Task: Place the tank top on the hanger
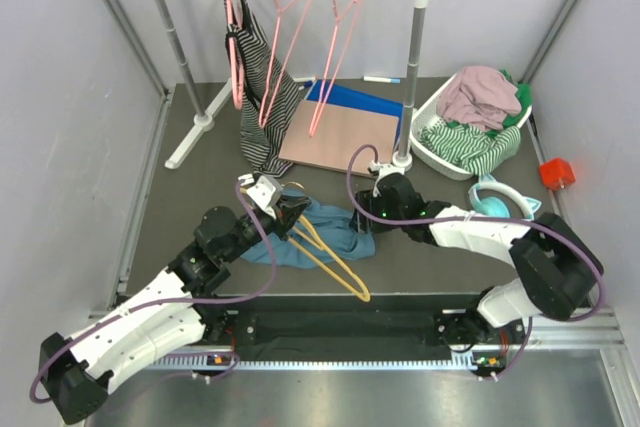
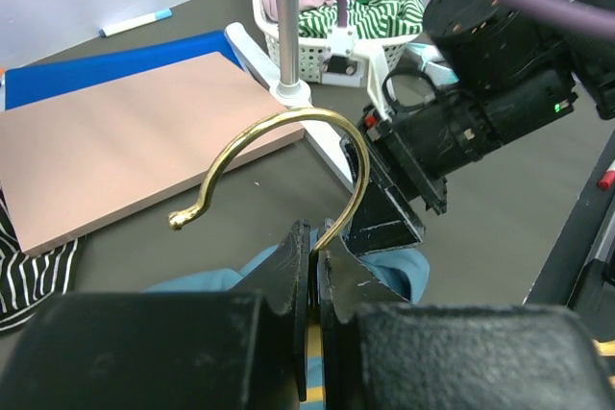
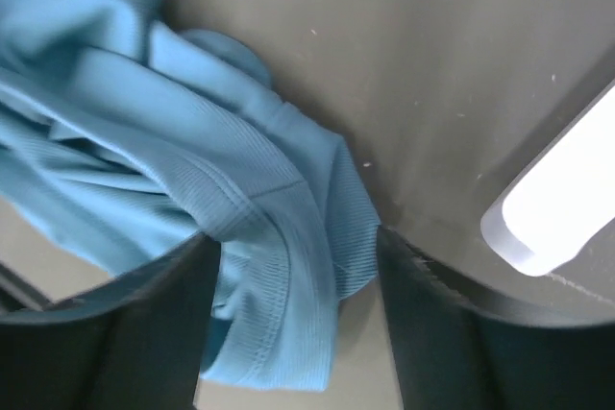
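Near the middle of the surface [image 1: 450,252], just ahead of the two arm bases, the tank top [image 1: 335,230] lies crumpled in a low heap. The hanger [image 1: 345,272] is held up above it, its yellow-orange shoulders pointing toward the near edge and its hook [image 2: 288,151] toward the far left. The left gripper [image 2: 312,254] is pressed together on the foot of that brass-coloured hook, close to where it meets the plastic. Holding there, I judge, keeps the frame steady and leaves both shoulders free for cloth to be drawn over them. The right gripper [image 3: 293,237] comes in at the right side of the heap with its jaws spread, one finger on either side of a hemmed edge of the teal fabric. As far as the wrist view shows, that edge lies between the fingers without being pinched. This placement looks like a set-up for taking hold of an opening of the garment, so it can be pulled over one end of the hanger. The task seems to be at an early stage: no part of the tank top is over the hanger's arms yet. One risk is catching two layers at once, since the fabric is folded on itself. The white rack [image 1: 415,67] with its pink hangers [image 1: 300,37] stands at the far side, well apart.
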You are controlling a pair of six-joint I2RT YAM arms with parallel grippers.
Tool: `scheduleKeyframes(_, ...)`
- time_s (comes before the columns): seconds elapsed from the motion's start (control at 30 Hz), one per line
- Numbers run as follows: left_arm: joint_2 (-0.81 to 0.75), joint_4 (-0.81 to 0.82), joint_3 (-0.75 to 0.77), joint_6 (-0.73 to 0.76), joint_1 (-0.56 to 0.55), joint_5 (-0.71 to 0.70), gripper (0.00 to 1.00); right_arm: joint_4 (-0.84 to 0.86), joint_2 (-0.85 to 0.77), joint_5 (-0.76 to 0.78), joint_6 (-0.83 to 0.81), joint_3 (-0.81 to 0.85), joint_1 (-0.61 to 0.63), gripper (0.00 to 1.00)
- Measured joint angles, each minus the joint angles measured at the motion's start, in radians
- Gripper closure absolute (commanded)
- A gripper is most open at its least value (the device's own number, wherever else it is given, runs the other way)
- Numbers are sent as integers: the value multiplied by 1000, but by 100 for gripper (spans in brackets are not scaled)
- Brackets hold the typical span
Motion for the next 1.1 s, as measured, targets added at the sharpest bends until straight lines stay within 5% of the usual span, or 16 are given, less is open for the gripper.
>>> scheduleKeyframes(0.3,0,0,-3,1,-2,-25,100,-9,33,53,-7,16,21,92)
scheduleKeyframes(0.83,-10,2,-33,-1,-4,-189,100,-150,-205,112,-7,16,58,100)
scheduleKeyframes(1.1,-138,11,-87,-21,-5,-287,100,-210,-232,111,12,-31,105,100)
